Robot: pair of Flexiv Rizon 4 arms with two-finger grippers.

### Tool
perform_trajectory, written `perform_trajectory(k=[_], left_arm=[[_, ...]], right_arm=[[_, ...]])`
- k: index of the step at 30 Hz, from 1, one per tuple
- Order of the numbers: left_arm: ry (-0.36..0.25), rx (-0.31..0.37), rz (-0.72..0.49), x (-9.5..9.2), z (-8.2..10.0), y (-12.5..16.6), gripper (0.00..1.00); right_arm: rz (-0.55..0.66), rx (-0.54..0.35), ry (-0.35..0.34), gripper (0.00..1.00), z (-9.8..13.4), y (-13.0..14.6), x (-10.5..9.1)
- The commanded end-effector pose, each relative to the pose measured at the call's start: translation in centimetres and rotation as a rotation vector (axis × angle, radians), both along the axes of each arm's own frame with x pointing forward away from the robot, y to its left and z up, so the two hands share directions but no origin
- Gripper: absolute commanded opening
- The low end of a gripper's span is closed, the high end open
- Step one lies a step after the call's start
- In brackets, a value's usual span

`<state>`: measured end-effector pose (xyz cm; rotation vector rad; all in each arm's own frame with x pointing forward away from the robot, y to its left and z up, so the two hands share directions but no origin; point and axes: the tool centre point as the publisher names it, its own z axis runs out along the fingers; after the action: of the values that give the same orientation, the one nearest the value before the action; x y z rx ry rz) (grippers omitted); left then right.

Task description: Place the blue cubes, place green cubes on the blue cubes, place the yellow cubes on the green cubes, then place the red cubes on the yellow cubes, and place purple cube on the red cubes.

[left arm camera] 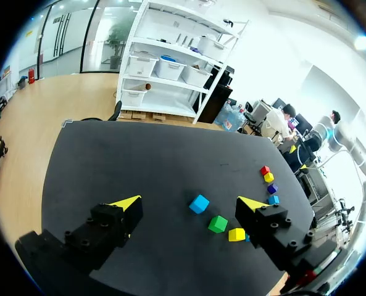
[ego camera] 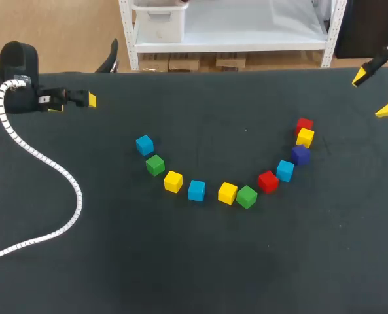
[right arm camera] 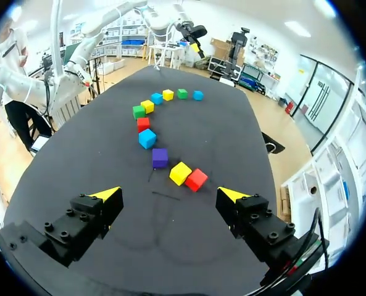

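Several cubes lie in an arc on the black table. From the left they run blue [ego camera: 144, 144], green [ego camera: 155, 165], yellow [ego camera: 173, 181], blue [ego camera: 196, 190], yellow [ego camera: 227, 193], green [ego camera: 246, 196], red [ego camera: 267, 181], blue [ego camera: 284, 170], purple [ego camera: 300, 154], yellow [ego camera: 305, 137], red [ego camera: 303, 124]. My left gripper [ego camera: 76, 101] hangs open at the far left, well away from the blue cube [left arm camera: 199, 203] ahead of it. My right gripper [ego camera: 372, 94] is open at the far right; the red cube [right arm camera: 196, 179] and yellow cube [right arm camera: 181, 173] lie just ahead of it. Neither holds anything.
A white ribbed cable [ego camera: 50, 170] snakes across the table's left side from my left arm. The black table [ego camera: 194, 261] has open room in front of the arc and behind it, up to its far edge [ego camera: 246, 70].
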<state>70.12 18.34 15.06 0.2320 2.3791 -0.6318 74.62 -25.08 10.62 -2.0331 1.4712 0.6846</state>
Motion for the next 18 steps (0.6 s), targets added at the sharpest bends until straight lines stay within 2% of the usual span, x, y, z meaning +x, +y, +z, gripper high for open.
perform_trajectory(k=[1, 4, 18], left_arm=[[0.000, -0.001, 0.000, 0.00, -0.02, 0.05, 1.00], [0.000, -0.001, 0.000, 0.00, -0.02, 0.05, 1.00], [0.000, -0.001, 0.000, 0.00, -0.02, 0.05, 1.00]], right_arm=[[-0.017, 0.001, -0.007, 1.00, 0.04, -0.33, -0.37], [-0.079, -0.062, 0.004, 1.00, 0.06, -0.53, -0.31], [-0.079, -0.062, 0.004, 1.00, 0.06, -0.53, -0.31]])
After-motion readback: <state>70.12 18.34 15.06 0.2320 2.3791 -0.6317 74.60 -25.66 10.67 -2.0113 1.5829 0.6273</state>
